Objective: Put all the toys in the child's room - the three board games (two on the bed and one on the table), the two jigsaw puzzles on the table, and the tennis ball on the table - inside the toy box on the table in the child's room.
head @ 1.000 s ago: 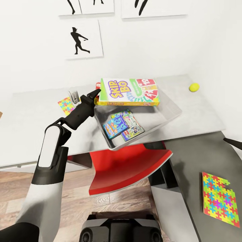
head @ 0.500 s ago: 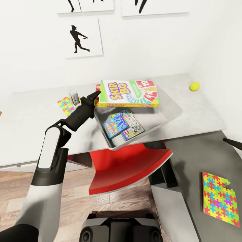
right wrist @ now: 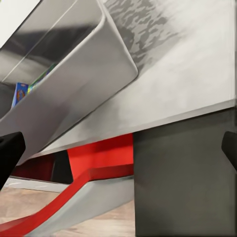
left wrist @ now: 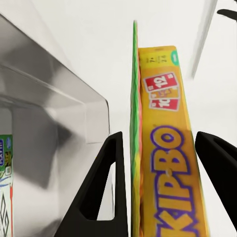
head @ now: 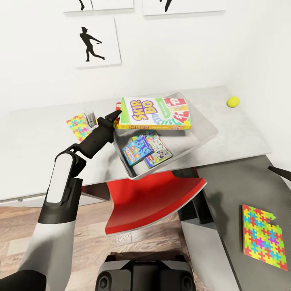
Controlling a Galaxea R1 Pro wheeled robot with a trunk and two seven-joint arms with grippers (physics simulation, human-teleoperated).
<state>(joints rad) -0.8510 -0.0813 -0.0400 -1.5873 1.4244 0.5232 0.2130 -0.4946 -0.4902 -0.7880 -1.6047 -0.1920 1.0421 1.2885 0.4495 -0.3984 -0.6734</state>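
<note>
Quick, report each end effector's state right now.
Left end effector: fingers apart, the Skip-Bo board game standing between them over the toy box; grip cannot be told.
Right end effector: open, holding nothing.

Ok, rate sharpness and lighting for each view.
Head view: crisp, evenly lit, soft shading inside the toy box. Left wrist view: the Skip-Bo box between the gripper fingers is blurred from closeness. Right wrist view: table edge sharp, with mottled sheen.
</note>
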